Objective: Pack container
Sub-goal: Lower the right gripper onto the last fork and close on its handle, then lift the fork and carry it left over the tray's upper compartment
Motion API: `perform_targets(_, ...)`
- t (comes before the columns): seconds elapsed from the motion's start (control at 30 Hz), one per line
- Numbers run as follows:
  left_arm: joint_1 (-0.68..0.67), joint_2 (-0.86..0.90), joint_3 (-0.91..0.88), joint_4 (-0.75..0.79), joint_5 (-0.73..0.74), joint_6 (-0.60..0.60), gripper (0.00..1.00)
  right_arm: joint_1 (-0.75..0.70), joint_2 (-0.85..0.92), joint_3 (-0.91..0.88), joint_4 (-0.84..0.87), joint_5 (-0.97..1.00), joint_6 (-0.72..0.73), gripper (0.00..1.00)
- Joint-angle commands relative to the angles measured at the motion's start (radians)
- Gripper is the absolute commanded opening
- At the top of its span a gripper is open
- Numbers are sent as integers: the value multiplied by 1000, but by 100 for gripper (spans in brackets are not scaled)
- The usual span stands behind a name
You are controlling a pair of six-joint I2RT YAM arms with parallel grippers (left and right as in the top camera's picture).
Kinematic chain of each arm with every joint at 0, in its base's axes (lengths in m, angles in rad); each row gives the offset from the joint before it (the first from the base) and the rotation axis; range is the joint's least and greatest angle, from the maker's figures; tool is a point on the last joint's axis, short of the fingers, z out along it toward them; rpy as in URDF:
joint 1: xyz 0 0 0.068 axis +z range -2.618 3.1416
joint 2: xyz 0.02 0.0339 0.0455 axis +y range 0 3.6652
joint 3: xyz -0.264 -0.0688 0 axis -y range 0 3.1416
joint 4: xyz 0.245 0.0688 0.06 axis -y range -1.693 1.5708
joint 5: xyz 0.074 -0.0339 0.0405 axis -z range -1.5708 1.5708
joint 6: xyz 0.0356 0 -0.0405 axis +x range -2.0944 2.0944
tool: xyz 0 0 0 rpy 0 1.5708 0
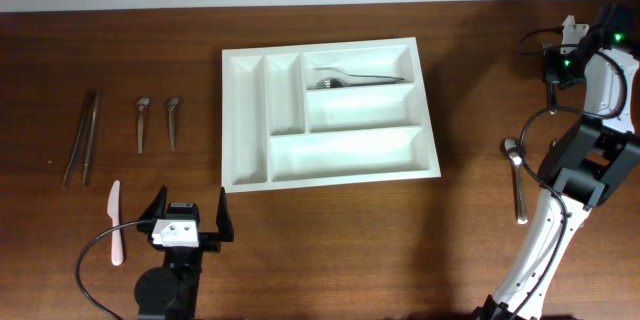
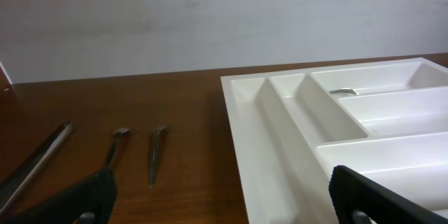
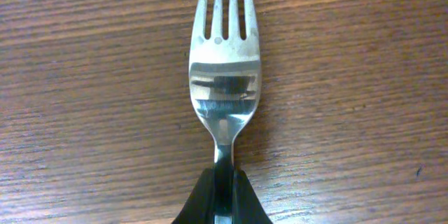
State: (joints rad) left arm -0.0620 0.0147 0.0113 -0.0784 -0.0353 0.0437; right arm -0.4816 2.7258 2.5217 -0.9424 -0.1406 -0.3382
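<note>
Overhead: container, white moulded plastic with five smooth wells, sat mid-table. Two steel utensils, one a spoon, lay in its top long well. My left pincer stood released by its near-left corner.

Left wrist: glossy tray walls, rounded edges.

Right wrist: my right pincer was clenched on the neck of a polished four-tined fork over grained wood.

Advice: lift level, align the handle lengthwise with that well, lower before releasing.
</note>
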Motion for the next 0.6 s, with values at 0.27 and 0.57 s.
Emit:
perform_targets(0.27, 6, -8, -2, -2, -14, -6, 99, 92, 20, 349, -203, -7, -116, 4)
perform_targets(0.57, 6, -8, -2, -2, -14, -6, 99, 304, 3, 620, -352, -62, -279, 4)
